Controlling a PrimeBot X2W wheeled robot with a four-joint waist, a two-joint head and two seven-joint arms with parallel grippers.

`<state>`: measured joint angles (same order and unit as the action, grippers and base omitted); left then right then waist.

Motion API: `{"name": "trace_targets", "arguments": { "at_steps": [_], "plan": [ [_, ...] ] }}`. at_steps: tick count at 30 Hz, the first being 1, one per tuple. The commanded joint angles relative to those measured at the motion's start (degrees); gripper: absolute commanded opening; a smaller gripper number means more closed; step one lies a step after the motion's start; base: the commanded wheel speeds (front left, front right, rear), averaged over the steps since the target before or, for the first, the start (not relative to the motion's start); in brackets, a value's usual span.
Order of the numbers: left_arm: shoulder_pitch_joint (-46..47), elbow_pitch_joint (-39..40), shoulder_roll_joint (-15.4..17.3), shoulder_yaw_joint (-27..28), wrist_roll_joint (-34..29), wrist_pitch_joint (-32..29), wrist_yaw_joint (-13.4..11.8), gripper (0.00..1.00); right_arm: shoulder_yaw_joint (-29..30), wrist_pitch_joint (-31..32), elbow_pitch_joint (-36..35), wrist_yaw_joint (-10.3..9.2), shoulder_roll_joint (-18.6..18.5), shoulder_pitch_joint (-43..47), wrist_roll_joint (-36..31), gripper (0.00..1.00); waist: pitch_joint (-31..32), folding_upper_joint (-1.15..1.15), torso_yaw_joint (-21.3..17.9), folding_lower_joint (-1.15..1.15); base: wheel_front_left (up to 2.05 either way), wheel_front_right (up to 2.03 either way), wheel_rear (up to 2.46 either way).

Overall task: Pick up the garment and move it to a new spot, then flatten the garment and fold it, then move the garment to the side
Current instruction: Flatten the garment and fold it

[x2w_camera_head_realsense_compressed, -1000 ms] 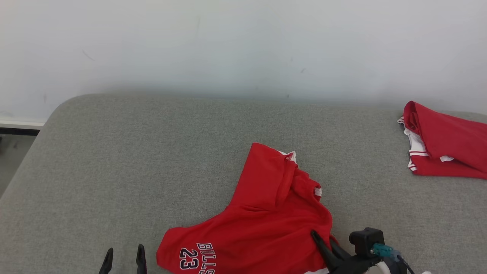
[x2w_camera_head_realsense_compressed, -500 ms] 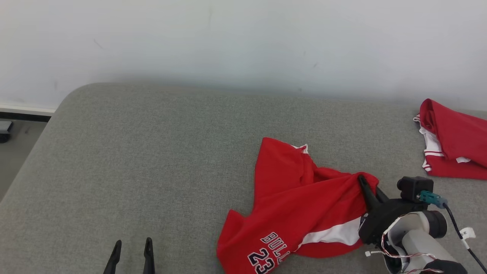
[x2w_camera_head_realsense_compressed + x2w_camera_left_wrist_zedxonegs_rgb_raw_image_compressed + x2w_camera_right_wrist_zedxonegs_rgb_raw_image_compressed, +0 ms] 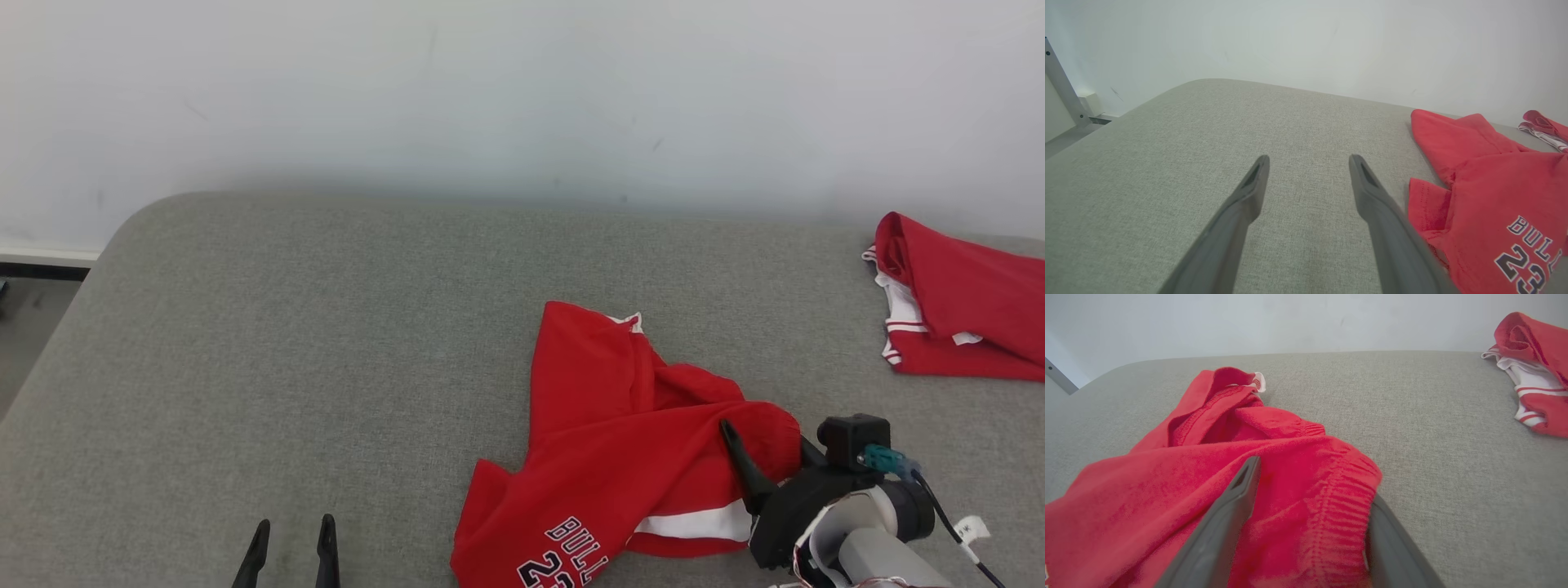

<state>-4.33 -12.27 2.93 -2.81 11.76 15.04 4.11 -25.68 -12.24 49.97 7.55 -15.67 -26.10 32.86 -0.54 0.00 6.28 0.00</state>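
The garment (image 3: pixel 604 441) is a red pair of shorts with white trim and a "BULLS 23" print, lying crumpled on the grey padded surface (image 3: pixel 326 327) right of centre. My right gripper (image 3: pixel 763 434) sits at its right edge with the jaws open. The elastic waistband (image 3: pixel 1331 506) lies loose between the two fingers (image 3: pixel 1229 510) and covers the right finger's tip. My left gripper (image 3: pixel 295 523) is open over bare surface at the lower left, apart from the garment (image 3: pixel 1478 183), with nothing between its fingers (image 3: pixel 1237 212).
A second red and white garment (image 3: pixel 963 302) lies bunched at the far right, near the wall. The padded surface curves down at its left edge (image 3: pixel 90 278), with floor beyond. A pale wall (image 3: pixel 522 90) runs along the back.
My right gripper pulled the garment's edge up and to the right, then opened and let the cloth go; the fold now rests slack between its fingers. The left gripper stayed open.
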Motion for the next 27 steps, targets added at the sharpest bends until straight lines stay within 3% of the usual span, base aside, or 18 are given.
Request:
{"name": "trace_targets", "arguments": {
  "at_steps": [1,9,14,20,27],
  "plan": [
    [-0.08,-0.09,-0.06,0.36,-0.05,0.11,0.35,1.00,-0.19,-0.84,-0.91,-0.16,-0.66,1.63,0.63,1.00,0.73,0.00,-1.05,0.00,0.00,0.00,0.00],
    [-0.43,-0.16,-0.07,0.21,0.24,0.11,0.91,1.00,0.96,-2.43,-6.88,-0.16,-2.05,6.51,0.85,1.00,1.02,0.00,-3.43,0.00,0.00,0.00,0.00],
    [-0.66,-0.35,-0.08,-1.34,0.30,0.11,1.32,1.00,5.94,-2.93,-13.36,-0.16,-2.60,10.09,-1.96,1.00,0.93,0.00,-4.58,0.00,0.00,0.00,0.00],
    [-1.44,-1.27,-0.07,-5.77,-0.57,0.11,2.16,1.00,15.77,-2.90,-22.72,-0.16,0.17,15.96,-9.65,1.00,0.54,0.00,-5.02,0.00,0.00,0.00,0.00],
    [-3.38,-3.53,-0.02,-11.90,-1.14,0.11,2.91,1.00,21.35,-2.92,-27.45,-0.16,4.61,21.15,-17.20,1.00,0.13,0.00,-4.86,0.00,0.00,0.00,0.00]
  ]
}}
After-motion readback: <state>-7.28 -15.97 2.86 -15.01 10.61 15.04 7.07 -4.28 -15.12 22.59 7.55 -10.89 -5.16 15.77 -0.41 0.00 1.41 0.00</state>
